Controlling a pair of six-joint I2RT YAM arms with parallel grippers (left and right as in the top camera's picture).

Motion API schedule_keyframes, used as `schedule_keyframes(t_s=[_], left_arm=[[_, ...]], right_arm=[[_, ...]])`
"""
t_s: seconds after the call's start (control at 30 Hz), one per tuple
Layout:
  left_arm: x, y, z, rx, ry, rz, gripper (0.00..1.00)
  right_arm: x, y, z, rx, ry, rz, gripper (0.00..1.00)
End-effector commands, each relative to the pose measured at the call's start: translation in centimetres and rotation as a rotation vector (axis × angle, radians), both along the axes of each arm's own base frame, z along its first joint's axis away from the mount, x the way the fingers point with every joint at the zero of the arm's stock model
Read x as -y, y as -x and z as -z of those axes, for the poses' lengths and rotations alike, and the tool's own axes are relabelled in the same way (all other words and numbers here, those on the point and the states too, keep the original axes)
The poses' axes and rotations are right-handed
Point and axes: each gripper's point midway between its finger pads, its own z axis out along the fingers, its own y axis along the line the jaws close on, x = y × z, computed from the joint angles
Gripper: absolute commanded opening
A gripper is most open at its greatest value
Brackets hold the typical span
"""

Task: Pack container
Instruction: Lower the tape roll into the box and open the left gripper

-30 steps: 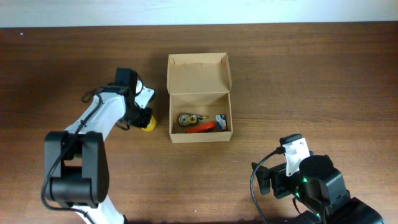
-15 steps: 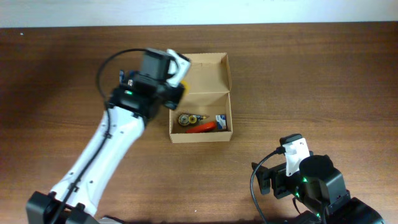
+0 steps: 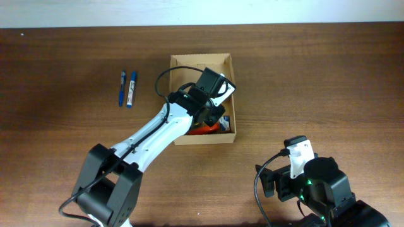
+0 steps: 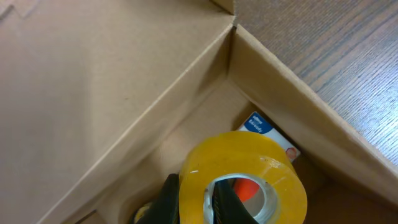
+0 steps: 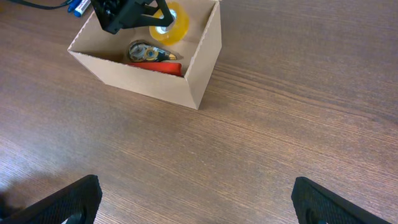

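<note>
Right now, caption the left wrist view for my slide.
Left claw grips a yellow tape roll over the open tan cardboard box.

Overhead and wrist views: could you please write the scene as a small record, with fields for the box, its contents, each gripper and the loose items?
container: open cardboard box, lid flap folded back
contents: red item; small blue-and-white pack; round dispenser-like item
left gripper: shut on yellow tape roll, held at the box opening
right gripper: open, empty, over bare table, apart from the box
outside the box: two blue pens lying side by side on the table
</note>
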Motion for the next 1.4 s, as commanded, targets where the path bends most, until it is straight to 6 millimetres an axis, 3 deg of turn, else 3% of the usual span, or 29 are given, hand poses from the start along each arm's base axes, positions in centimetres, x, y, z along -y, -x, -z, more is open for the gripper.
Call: schedule_keyframes(t_s=[0.0, 0.1, 0.27, 0.57, 0.63, 0.67, 0.77, 0.9, 1.0, 1.07, 1.23, 1.37], left_arm=[[1.3, 0.1, -0.4, -0.010, 0.050, 0.020, 0.02], [2.1, 0.2, -0.4, 0.002, 0.058, 0.034, 0.02], [2.1, -0.1, 1.8, -0.014, 0.018, 0.027, 0.02], [2.1, -0.8, 2.2, 0.010, 0.008, 0.014, 0.02], [2.1, -0.8, 2.9, -0.003, -0.002, 0.015, 0.13], [2.1, -0.7, 3.3, -0.009, -0.006, 0.014, 0.31], [2.0, -0.7, 3.8, -0.017, -0.012, 0.014, 0.40], [2.1, -0.7, 3.6, -0.014, -0.010, 0.014, 0.41], [2.3, -1.0, 2.2, -0.007, -0.005, 0.014, 0.41], [2.5, -1.3, -0.2, 0.010, 0.008, 0.014, 0.41], [2.4, -1.7, -8.4, 0.108, 0.072, 0.006, 0.40], [-1.8, -2.8, -14.1, 0.247, 0.062, -0.105, 0.40]], right_arm=[[0.1, 0.0, 0.0, 0.008, 0.006, -0.002, 0.99], [0.1, 0.0, 0.0, 0.008, 0.006, -0.002, 0.99], [0.1, 0.0, 0.0, 0.008, 0.006, -0.002, 0.99], [0.1, 0.0, 0.0, 0.008, 0.006, -0.002, 0.99], [0.1, 0.0, 0.0, 0.008, 0.006, -0.002, 0.99], [0.1, 0.0, 0.0, 0.008, 0.006, -0.002, 0.99], [0.1, 0.0, 0.0, 0.008, 0.006, -0.002, 0.99], [0.1, 0.0, 0.0, 0.008, 0.006, -0.002, 0.99], [0.1, 0.0, 0.0, 0.008, 0.006, -0.002, 0.99], [0.1, 0.0, 0.0, 0.008, 0.006, -0.002, 0.99], [0.1, 0.0, 0.0, 0.008, 0.006, -0.002, 0.99], [0.1, 0.0, 0.0, 0.008, 0.006, -0.002, 0.99]])
